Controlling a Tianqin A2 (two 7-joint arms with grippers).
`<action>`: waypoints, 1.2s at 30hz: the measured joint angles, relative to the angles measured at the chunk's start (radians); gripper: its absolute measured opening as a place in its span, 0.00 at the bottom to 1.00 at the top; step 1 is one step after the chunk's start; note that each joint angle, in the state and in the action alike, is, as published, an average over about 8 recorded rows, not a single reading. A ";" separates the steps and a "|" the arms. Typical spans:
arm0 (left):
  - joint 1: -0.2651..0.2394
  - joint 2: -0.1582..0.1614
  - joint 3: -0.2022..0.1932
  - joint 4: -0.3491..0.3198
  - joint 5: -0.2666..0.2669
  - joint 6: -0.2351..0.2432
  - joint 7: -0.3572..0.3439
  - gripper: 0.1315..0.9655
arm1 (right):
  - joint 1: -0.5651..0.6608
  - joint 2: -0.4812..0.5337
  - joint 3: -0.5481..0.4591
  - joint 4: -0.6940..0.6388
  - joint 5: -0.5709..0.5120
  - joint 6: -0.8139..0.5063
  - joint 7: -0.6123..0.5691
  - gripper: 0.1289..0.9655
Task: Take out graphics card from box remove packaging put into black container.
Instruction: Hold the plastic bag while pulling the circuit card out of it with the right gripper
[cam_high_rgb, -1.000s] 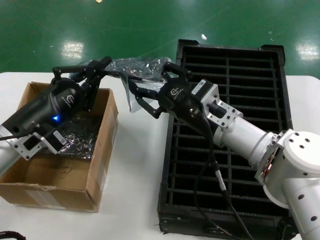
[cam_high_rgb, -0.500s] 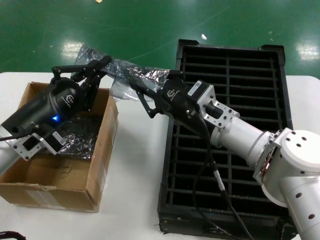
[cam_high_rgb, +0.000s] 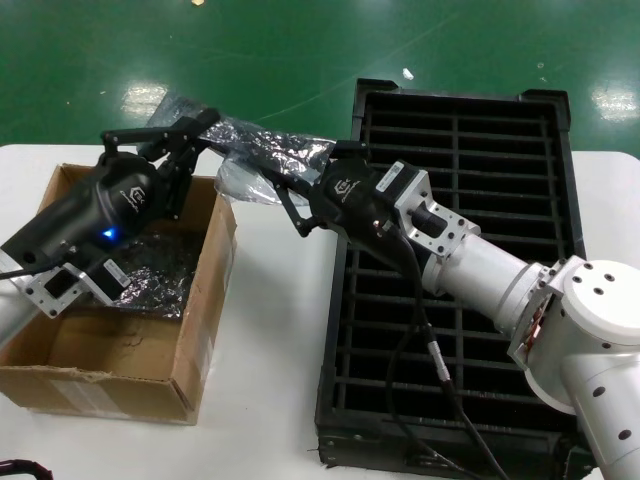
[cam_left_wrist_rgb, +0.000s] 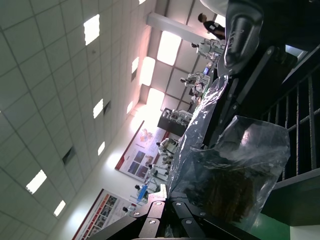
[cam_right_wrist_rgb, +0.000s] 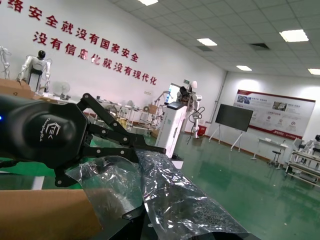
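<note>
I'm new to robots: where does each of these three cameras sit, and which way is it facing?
Head view: sits on the robot's head, looking forward and down at the box and black container; both arms show, the left gripper and right gripper holding the packaging between them.
Left wrist view: on the left arm, tilted up toward the hall ceiling, past its own fingers; the right gripper shows beyond.
Right wrist view: on the right arm, looking across the hall; the left gripper shows.
Shared: all three show the packaging.

white table (cam_high_rgb: 275, 330) | on it: box (cam_high_rgb: 120, 370) L, black container (cam_high_rgb: 455, 290) R
</note>
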 joint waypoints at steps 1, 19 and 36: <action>0.002 0.000 0.000 -0.004 0.000 -0.001 -0.002 0.01 | 0.000 0.000 0.000 0.000 0.000 0.000 0.000 0.07; 0.013 -0.006 -0.003 -0.020 -0.001 -0.002 -0.011 0.01 | -0.004 -0.001 0.013 0.001 0.013 -0.007 -0.006 0.18; 0.023 -0.025 -0.001 -0.009 0.001 0.017 -0.009 0.01 | -0.006 -0.011 0.048 -0.009 0.056 -0.036 -0.046 0.28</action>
